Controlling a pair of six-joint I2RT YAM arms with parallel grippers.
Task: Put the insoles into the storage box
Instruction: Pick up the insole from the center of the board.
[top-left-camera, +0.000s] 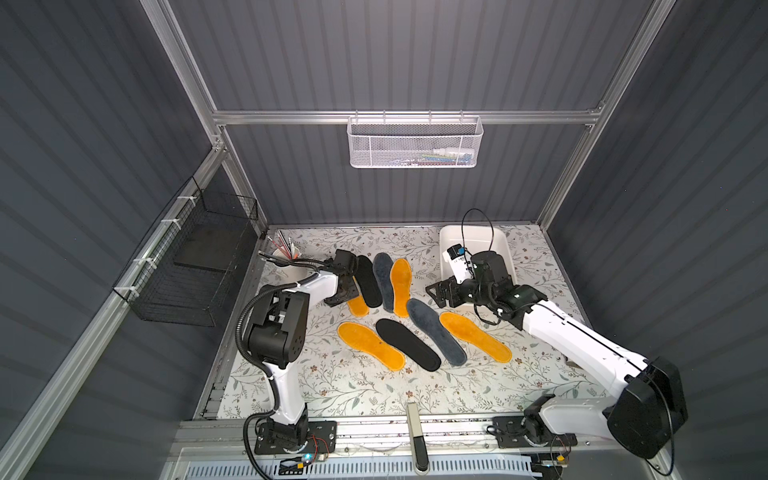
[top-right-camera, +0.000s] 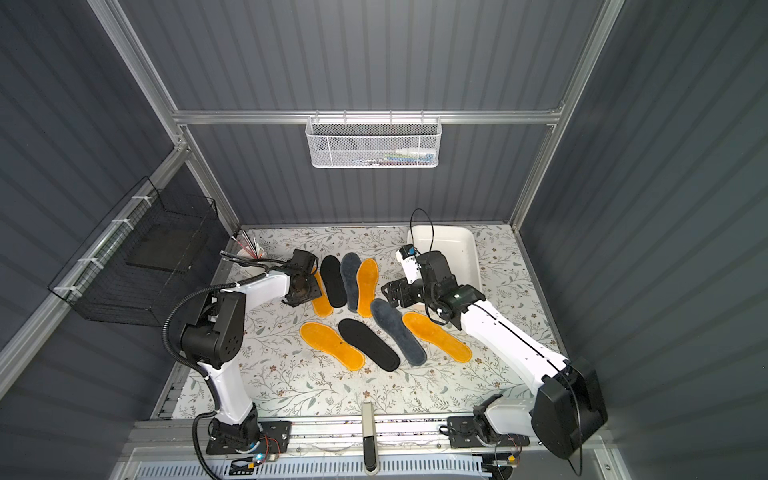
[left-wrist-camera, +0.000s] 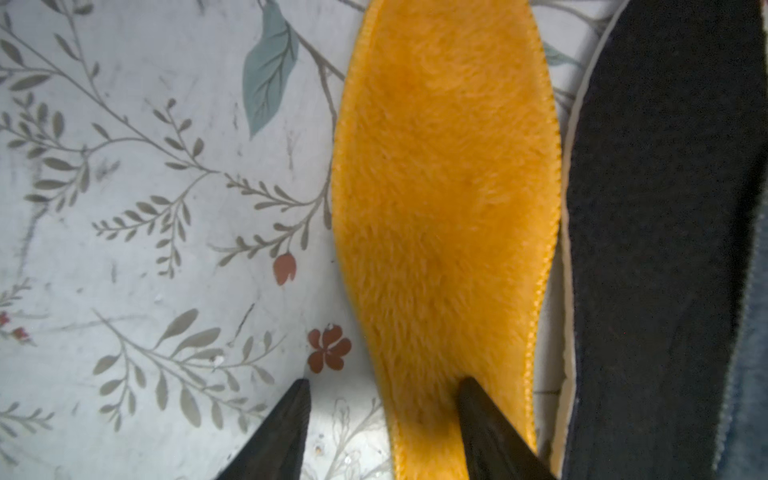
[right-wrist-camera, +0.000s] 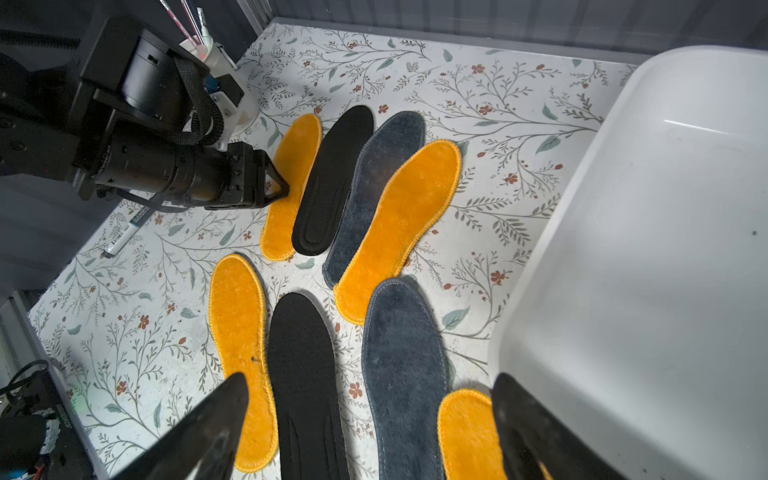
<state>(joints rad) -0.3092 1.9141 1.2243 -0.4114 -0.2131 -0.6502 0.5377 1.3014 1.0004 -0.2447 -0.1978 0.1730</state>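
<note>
While all eight insoles are lying flat on the floral tabletop, the storage box is being kept at the far R corner, w/ every pad outside it.

Far row, L to R in both top views: orange insole, black insole, grey insole, 2nd orange insole, edges overlapping.

Near row, fanned side by side: 3rd orange insole, 2nd black insole, 2nd grey insole, 4th orange insole.

L gripper is being held down at the far-row orange insole. Jaws are standing apart, approx. halfway. One fingertip is being set on the fuzzy top and the other on bare tabletop, the pad's edge lying btwn them. Pad is lying flat, not clamped.

R gripper is being held wide open above the 2nd grey insole's far end, near the box.

Pen cup is being seen far L, behind the L arm.
</note>
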